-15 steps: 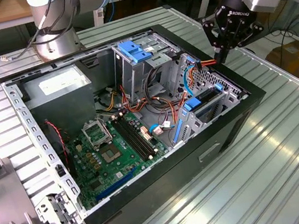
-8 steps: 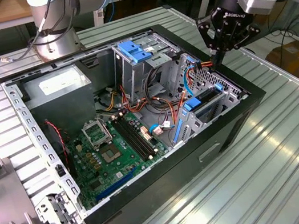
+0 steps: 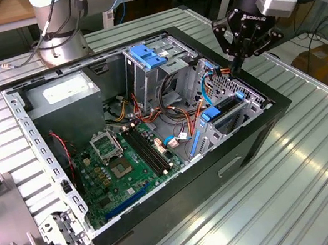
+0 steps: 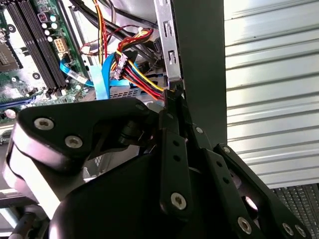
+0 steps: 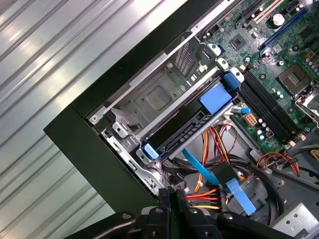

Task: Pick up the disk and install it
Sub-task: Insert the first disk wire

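My end effector (image 3: pixel 235 70) has its fingers nearly closed, with something held between them. The tips grip the bundle of cables (image 4: pixel 139 77) at the corner of the case (image 5: pixel 79 144), close beside its black wall.

The disk (image 5: pixel 184 132) seems to sit on edge in the cage (image 5: pixel 159 94) just beside those cables, with a blue rail end showing at each end of its dark edge. I judge it to be in its slot, but I cannot tell whether it is fully home.

So I take the step in hand to be handling the cables, with my fingers closed on them. The cables are held in my tips, so I must keep hold of them and move gently. The case stands on the slatted tabletop (image 3: pixel 322 152) and could slide under a hard shove.
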You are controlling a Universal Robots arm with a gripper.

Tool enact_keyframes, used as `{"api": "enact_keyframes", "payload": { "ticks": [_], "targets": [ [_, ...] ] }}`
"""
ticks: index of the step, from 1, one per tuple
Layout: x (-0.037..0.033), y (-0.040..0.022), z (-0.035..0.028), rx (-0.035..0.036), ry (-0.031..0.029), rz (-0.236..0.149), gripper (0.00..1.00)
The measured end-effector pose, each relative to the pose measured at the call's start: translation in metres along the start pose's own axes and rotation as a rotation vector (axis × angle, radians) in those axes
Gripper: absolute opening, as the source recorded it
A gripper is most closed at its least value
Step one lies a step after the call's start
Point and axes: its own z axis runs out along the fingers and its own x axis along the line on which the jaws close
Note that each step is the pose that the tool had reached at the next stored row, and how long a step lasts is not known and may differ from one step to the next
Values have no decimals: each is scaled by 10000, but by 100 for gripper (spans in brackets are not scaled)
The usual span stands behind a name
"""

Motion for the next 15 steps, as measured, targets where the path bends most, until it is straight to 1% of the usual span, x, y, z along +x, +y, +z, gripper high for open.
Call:
{"api": "enact_keyframes", "payload": {
  "ticks": [1, 3, 4, 5, 7, 12, 15],
  "targets": [
    [-1, 0, 0, -2, 0, 91, 16],
    [-1, 0, 1, -10, -6, 453, 16],
    [-2, 0, 1, -13, -7, 569, 16],
    [-1, 0, 2, -19, -12, 866, 16],
    [-1, 0, 4, -24, -16, 1125, 16],
    [-1, 0, 8, -43, -29, 2030, 16],
    [-1, 0, 10, -52, -36, 2480, 16]
  ]
}}
